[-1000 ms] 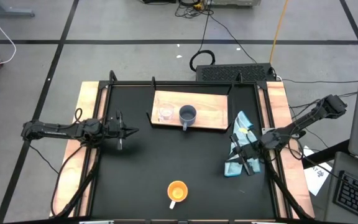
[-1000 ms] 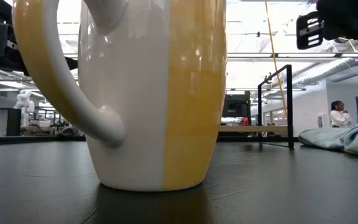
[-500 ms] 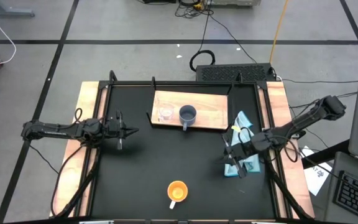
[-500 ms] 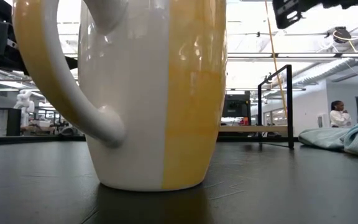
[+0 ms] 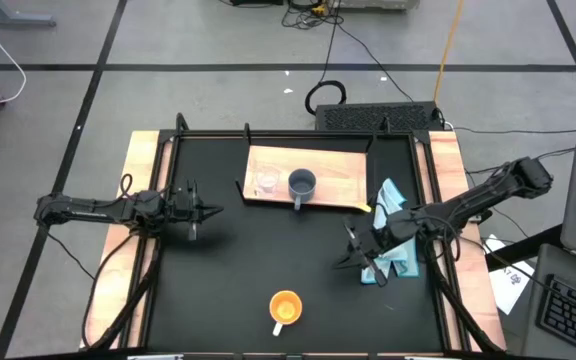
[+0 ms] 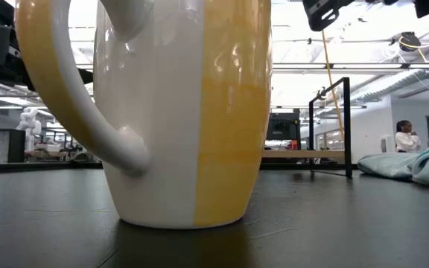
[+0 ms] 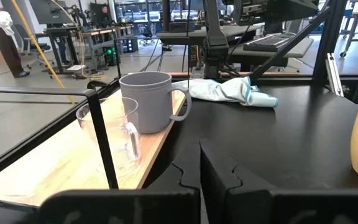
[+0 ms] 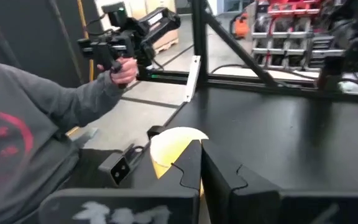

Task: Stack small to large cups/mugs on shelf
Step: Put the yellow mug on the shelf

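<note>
The orange mug (image 5: 285, 307) with its white handle stands upright on the black table near the front edge and fills the low view (image 6: 177, 112). The clear glass cup (image 5: 265, 183) and the blue-grey mug (image 5: 302, 184) stand side by side on the light-wood shelf (image 5: 343, 185) at the back. My right gripper (image 5: 338, 263) is shut and hovers level above the table, between the cloth and the orange mug (image 8: 169, 152). My left gripper (image 5: 216, 210) is shut and waits at the table's left, pointing across the table toward its right side.
A crumpled light-blue cloth (image 5: 393, 225) lies at the table's right, under my right arm. A black frame with upright posts (image 6: 346, 126) borders the table. Beyond the near edge a person in a grey sleeve (image 8: 36, 118) holds a hand device.
My right gripper has left the spot over the cloth and gone toward the table's left, closer to the orange mug, rising and rolling a little. It has stayed shut. The mugs, the cup and the cloth have not moved.
</note>
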